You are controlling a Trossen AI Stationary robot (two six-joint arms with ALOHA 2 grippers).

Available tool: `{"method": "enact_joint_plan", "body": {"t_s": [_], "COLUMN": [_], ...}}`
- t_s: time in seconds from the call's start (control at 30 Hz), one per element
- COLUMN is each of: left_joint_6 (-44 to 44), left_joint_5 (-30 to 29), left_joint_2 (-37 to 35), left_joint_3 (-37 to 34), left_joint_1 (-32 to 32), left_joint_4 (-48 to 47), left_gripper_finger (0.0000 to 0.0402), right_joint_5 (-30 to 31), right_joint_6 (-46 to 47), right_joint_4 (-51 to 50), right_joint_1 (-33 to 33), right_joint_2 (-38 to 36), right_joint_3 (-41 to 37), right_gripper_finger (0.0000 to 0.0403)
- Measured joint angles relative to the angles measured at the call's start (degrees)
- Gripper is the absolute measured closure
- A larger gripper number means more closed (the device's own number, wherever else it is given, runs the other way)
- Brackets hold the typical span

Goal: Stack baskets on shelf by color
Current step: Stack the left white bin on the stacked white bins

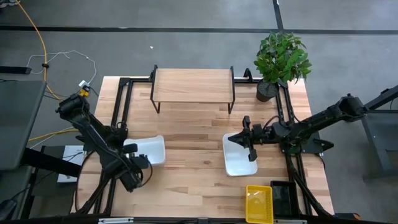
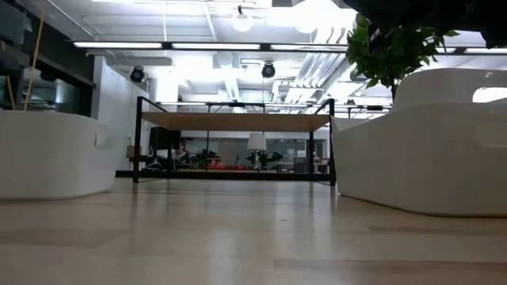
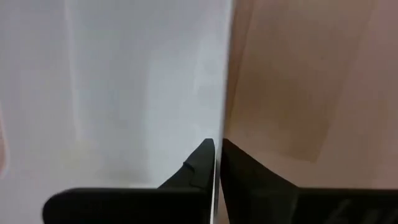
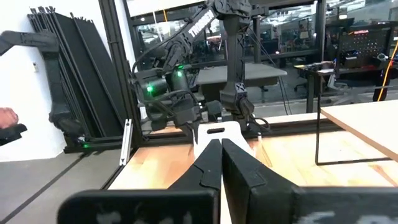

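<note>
The left gripper (image 1: 138, 163) pinches the rim of one white basket (image 1: 149, 149), the right gripper (image 1: 244, 144) is shut and empty above another white basket.

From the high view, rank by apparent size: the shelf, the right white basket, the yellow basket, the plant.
1. Shelf, largest.
2. Plant.
3. Right white basket, partly covered by the right gripper; close to the plant, so unsure.
4. Yellow basket, smallest.
</note>
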Motion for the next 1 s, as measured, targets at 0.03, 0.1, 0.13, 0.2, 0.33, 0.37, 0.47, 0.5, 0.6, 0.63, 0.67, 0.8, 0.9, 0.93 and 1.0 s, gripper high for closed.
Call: {"method": "enact_joint_plan", "body": {"t_s": [0.03,0.1,0.13,0.2,0.33,0.37,0.47,0.5,0.6,0.63,0.67,0.8,0.9,0.93,1.0], "left_joint_6": [1.4,4.5,6.1,9.5,18.9,22.2,33.6,37.5,50.7,55.4,60.0,76.0,85.2,88.0,93.3], "left_joint_5": [-0.5,-2.3,-3.7,-8.1,-19.3,-21.3,-25.0,-25.7,-27.2,-27.6,-27.8,-26.9,-24.6,-24.4,-24.4], "left_joint_2": [0.0,0.0,0.0,0.0,0.0,0.0,0.0,0.0,0.6,1.0,1.7,5.5,9.1,10.3,12.7], "left_joint_3": [0.5,2.6,4.0,7.3,14.0,15.3,17.8,18.1,18.7,18.8,19.0,20.2,21.4,21.7,22.5], "left_joint_1": [0.4,1.1,1.5,1.9,3.3,4.0,6.9,8.2,12.1,13.2,14.4,18.6,21.1,21.8,23.1], "left_joint_4": [-0.3,-1.7,-3.1,-6.3,-10.3,-10.1,-6.7,-4.6,2.7,5.4,8.0,18.7,25.1,26.6,31.0], "left_gripper_finger": [0.0389,0.0396,0.0398,0.0399,0.0401,0.0401,0.0401,0.0401,0.0401,0.0401,0.0401,0.0401,0.0401,0.0401,0.0401], "right_joint_5": [-0.2,-1.6,-3.1,-7.0,-11.6,-11.8,-11.9,-11.9,-11.1,-10.3,-9.7,-6.7,-5.9,-5.8,-5.8], "right_joint_6": [0.1,0.2,-0.1,-1.4,-6.1,-7.4,-11.6,-12.9,-16.0,-17.0,-17.8,-19.9,-20.0,-20.0,-20.0], "right_joint_4": [0.6,2.7,3.9,7.0,13.7,15.3,19.5,20.4,22.2,22.4,22.6,23.3,23.5,23.5,23.5], "right_joint_1": [0.0,0.0,0.0,0.4,3.6,4.7,7.9,8.9,11.6,12.3,13.0,14.9,15.6,15.8,15.9], "right_joint_2": [0.0,0.0,0.0,0.0,0.0,0.0,0.0,0.0,0.0,0.0,0.0,0.0,0.0,0.0,0.0], "right_joint_3": [0.0,0.0,0.0,0.0,0.0,0.0,0.0,0.0,0.0,0.0,0.0,0.0,0.0,0.0,0.0], "right_gripper_finger": [0.0402,0.0402,0.0402,0.0402,0.0402,0.0402,0.0402,0.0402,0.0402,0.0402,0.0402,0.0402,0.0402,0.0402,0.0402]}}
